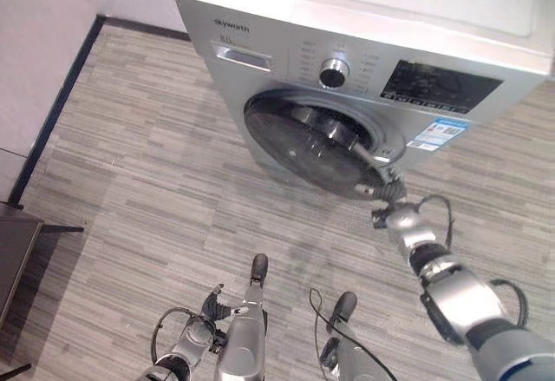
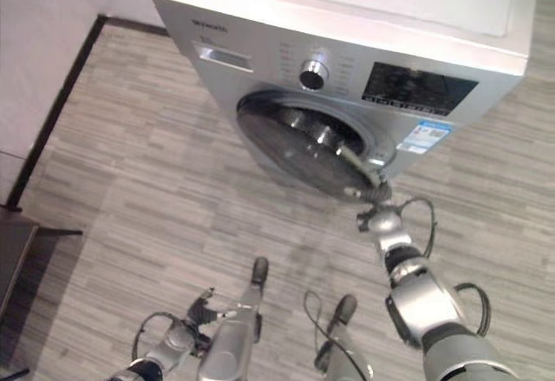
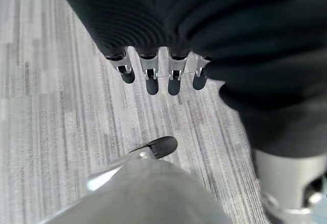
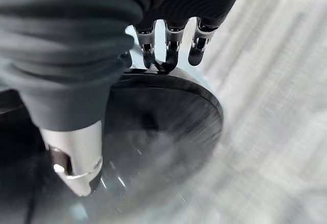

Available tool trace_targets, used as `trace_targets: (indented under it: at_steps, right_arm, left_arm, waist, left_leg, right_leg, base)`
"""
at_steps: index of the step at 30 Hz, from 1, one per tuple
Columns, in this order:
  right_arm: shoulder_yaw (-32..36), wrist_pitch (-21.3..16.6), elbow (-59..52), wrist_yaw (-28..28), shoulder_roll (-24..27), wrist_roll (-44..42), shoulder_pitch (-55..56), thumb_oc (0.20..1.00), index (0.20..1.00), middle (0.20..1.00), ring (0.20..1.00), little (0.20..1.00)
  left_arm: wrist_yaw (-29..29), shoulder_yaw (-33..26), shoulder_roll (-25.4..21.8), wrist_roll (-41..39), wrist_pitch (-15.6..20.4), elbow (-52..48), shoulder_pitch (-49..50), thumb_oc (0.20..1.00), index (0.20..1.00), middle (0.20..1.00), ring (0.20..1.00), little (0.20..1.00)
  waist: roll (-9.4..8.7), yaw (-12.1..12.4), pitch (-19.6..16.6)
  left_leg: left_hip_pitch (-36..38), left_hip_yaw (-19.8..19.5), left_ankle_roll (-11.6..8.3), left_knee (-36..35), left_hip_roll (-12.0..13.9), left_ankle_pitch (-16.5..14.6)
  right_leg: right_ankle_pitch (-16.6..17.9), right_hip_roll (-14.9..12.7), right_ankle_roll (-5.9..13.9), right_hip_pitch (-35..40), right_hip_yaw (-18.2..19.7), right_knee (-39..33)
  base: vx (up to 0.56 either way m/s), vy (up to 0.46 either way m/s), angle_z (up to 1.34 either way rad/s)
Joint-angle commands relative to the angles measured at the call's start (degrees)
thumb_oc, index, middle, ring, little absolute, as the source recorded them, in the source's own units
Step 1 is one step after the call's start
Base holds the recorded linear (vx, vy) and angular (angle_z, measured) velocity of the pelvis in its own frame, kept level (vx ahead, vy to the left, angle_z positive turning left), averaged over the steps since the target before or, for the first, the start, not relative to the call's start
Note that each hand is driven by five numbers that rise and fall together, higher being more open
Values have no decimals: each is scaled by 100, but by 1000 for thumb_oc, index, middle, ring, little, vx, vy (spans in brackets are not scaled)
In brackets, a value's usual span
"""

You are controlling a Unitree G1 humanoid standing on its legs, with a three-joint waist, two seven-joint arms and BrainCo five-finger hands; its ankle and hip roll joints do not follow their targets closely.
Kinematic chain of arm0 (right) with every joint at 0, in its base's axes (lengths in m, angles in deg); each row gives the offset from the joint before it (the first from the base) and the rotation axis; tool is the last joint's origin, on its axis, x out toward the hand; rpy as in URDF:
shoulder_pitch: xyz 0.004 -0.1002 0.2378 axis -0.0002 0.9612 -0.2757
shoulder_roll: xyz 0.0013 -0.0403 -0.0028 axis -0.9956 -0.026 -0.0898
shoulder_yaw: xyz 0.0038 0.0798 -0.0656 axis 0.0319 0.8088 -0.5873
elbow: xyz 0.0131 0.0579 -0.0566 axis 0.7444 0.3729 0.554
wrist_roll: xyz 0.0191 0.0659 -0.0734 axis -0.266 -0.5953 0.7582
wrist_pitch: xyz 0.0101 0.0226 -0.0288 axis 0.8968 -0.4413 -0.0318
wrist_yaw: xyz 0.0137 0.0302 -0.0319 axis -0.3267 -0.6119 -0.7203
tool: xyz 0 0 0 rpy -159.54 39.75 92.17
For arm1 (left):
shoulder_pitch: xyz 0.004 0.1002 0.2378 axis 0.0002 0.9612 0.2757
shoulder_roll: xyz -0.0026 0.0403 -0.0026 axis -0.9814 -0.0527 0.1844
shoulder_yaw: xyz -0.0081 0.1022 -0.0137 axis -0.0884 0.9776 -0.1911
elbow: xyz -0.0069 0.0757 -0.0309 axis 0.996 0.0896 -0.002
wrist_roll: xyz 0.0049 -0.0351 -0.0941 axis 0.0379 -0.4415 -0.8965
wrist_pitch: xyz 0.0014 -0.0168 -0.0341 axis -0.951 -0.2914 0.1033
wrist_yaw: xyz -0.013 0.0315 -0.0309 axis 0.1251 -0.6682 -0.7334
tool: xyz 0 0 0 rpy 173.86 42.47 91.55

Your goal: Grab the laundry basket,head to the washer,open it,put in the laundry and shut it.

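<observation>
My right hand (image 1: 388, 192) holds its open fingers (image 4: 170, 48) at the rim of the round dark-glass door (image 1: 314, 145) on the silver front-loading washer (image 1: 364, 68) — I should swing it steadily. Left hand (image 3: 158, 71) hangs relaxed — empty.

Washer (image 1: 364, 60) ahead on floor (image 1: 130, 199)

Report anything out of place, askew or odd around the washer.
The silver front-loading washer has its round dark glass door slightly ajar, the right hand at its edge. No laundry basket or laundry shows on the grey striped floor, which is odd for this task. The left hand hangs over the floor.
</observation>
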Motion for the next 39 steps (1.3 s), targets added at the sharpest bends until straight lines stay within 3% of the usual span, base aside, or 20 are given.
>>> trace_targets:
  at_steps: [1,6,8,9,13,14,15,17,21,23,24,25,27,28,29,31,32,34,36,39]
  right_arm:
    - [-206,-220,-327,860,-1382,-321,33,1000,1000,1000,1000,1000]
    - [-646,-236,-644,1199,-1727,-806,1009,1000,1000,1000,1000,1000]
    - [-799,-234,-795,1378,-1607,-634,1541,1000,1000,1000,1000,1000]
    - [-799,-234,-796,1377,-1610,-633,1543,1000,1000,1000,1000,1000]
    - [-505,-237,-573,1415,-1382,-255,1902,1000,1000,1000,1000,1000]
    - [-366,-251,-497,1421,-1312,-146,2040,1000,1000,1000,1000,1000]
    - [-126,-273,-421,1411,-1212,3,2274,1000,1000,1000,1000,1000]
    - [77,-243,-277,1398,-1117,231,2499,1000,1000,1000,1000,1000]
    - [388,-205,91,1398,-1001,498,2676,1000,1000,1000,1000,1000]
    - [684,-108,388,1361,-833,743,2716,1000,1000,1000,1000,1000]
    - [701,-108,387,1363,-827,747,2711,1000,1000,1000,1000,1000]
    - [898,-40,423,1461,-672,893,2780,1000,1000,1000,1000,1000]
    - [917,-38,420,1462,-667,895,2776,1000,1000,1000,1000,1000]
    - [918,-10,439,1531,-620,939,2783,1000,1000,1000,1000,1000]
    - [863,60,505,1646,-571,1108,2749,1000,1000,1000,1000,1000]
    - [763,110,554,1673,-556,1187,2690,1000,1000,1000,1000,1000]
    - [776,111,554,1674,-547,1188,2684,1000,1000,1000,1000,1000]
    - [679,239,507,1694,-471,1170,2454,1000,1000,1000,1000,1000]
    - [613,280,449,1738,-399,1191,2268,1000,1000,1000,1000,1000]
    - [375,351,381,1738,-419,1221,1999,1000,1000,1000,1000,1000]
  left_arm:
    - [128,414,390,-108,5,365,-81,1000,1000,1000,1000,1000]
    - [421,245,-20,-139,237,-833,396,1000,1000,1000,1000,1000]
    - [605,-190,-691,-122,381,-2580,912,1000,1000,1000,1000,1000]
    - [602,-193,-698,-123,371,-2596,920,1000,1000,1000,1000,1000]
    - [833,-804,-1608,855,426,-4476,1326,1000,1000,1000,1000,1000]
    - [1132,-1072,-1978,1513,431,-5051,1369,1000,1000,1000,1000,1000]
    - [1592,-1800,-2450,2382,444,-5930,1469,1000,1000,1000,1000,1000]
    - [1779,-2674,-2458,2600,498,-6977,1647,1000,1000,1000,1000,1000]
    - [1390,-2913,-2260,2090,837,-8014,1435,1000,1000,1000,1000,1000]
    - [-124,-2213,-2328,69,1192,-8570,1129,1000,1000,1000,1000,1000]
    - [-164,-2218,-2333,21,1188,-8571,1113,1000,1000,1000,1000,1000]
    - [-1663,-1285,-2600,-2072,973,-8660,876,1000,1000,1000,1000,1000]
    - [-1675,-1266,-2599,-2086,984,-8636,844,1000,1000,1000,1000,1000]
    - [-2090,-729,-2566,-2709,682,-8357,629,1000,1000,1000,1000,1000]
    - [-2829,380,-2585,-3706,-32,-7886,63,1000,1000,1000,1000,1000]
    - [-2900,1240,-2117,-4180,-404,-7025,-460,1000,1000,1000,1000,1000]
    - [-2905,1256,-2100,-4179,-391,-6999,-485,1000,1000,1000,1000,1000]
    - [-2798,2131,-1340,-4052,-853,-5475,-1452,1000,1000,1000,1000,1000]
    - [-2643,2387,-1139,-3070,-842,-4570,-2011,1000,1000,1000,1000,1000]
    - [-2133,2229,-81,-1624,-717,-2327,-2414,1000,1000,1000,1000,1000]
  waist:
    - [-285,364,126]
    - [-373,439,-92]
    - [-396,566,-275]
    - [-408,556,-284]
    - [-394,620,-473]
    - [-395,645,-526]
    - [-407,683,-610]
    - [-455,659,-704]
    - [-485,583,-828]
    - [-403,415,-930]
    - [-406,425,-929]
    - [-299,210,-1064]
    - [-309,221,-1073]
    - [-276,147,-1110]
    - [-227,-32,-1169]
    - [-230,-225,-1183]
    - [-233,-218,-1188]
    - [-217,-528,-1150]
    - [-210,-654,-1080]
    - [-244,-821,-920]
  left_leg:
    - [360,-109,-20,68,32,-637]
    - [684,-71,10,149,39,-770]
    - [987,-81,-1,137,106,-843]
    - [967,-87,5,136,91,-825]
    - [1146,-130,-17,85,111,-855]
    - [1180,-149,-34,63,125,-860]
    - [1268,-155,-69,18,148,-901]
    - [1305,-182,-79,-11,138,-892]
    - [1324,-185,-102,-31,123,-897]
    - [1390,-139,-107,-34,125,-927]
    - [1373,-141,-100,-42,114,-897]
    - [1501,-60,-92,-61,127,-950]
    - [1474,-62,-82,-71,110,-918]
    - [1513,-43,-74,-72,118,-925]
    - [1578,-16,-62,-72,114,-946]
    - [1659,14,-51,-72,120,-990]
    - [1635,10,-44,-72,107,-972]
    - [1621,40,-15,-72,75,-975]
    - [1583,88,7,-72,65,-977]
    - [1533,219,30,-72,69,-954]
  right_leg:
    - [40,-699,365,-217,428,14]
    - [-18,-721,374,133,350,14]
    - [-134,-702,386,437,236,71]
    - [-119,-715,389,424,230,67]
    - [-223,-686,396,643,117,87]
    - [-254,-678,398,693,78,92]
    - [-314,-652,398,800,35,88]
    - [-308,-661,394,859,-16,73]
    - [-326,-651,395,911,-83,64]
    - [-346,-630,408,966,-80,77]
    - [-319,-639,408,949,-81,69]
    - [-337,-623,421,1012,-33,79]
    - [-312,-638,424,985,-35,73]
    - [-310,-639,430,1001,-12,77]
    - [-317,-629,441,1027,52,81]
    - [-331,-614,444,1062,114,84]
    - [-315,-626,447,1043,111,81]
    - [-278,-622,462,952,229,93]
    - [-259,-629,485,829,319,108]
    - [-252,-632,476,627,478,166]
  base:
    - [34,24,2]
    - [48,5,2]
    - [99,-24,15]
    - [99,-21,15]
    - [61,-15,8]
    - [75,-33,6]
    - [92,-47,6]
    - [71,-56,3]
    - [32,-31,10]
    - [27,18,23]
    - [83,77,1]
    - [63,68,-6]
    - [47,44,-5]
    - [87,55,-24]
    - [120,54,-23]
    - [83,28,-7]
    - [23,20,-7]
    - [-13,46,-14]
    - [-57,58,-15]
    - [-87,51,-37]
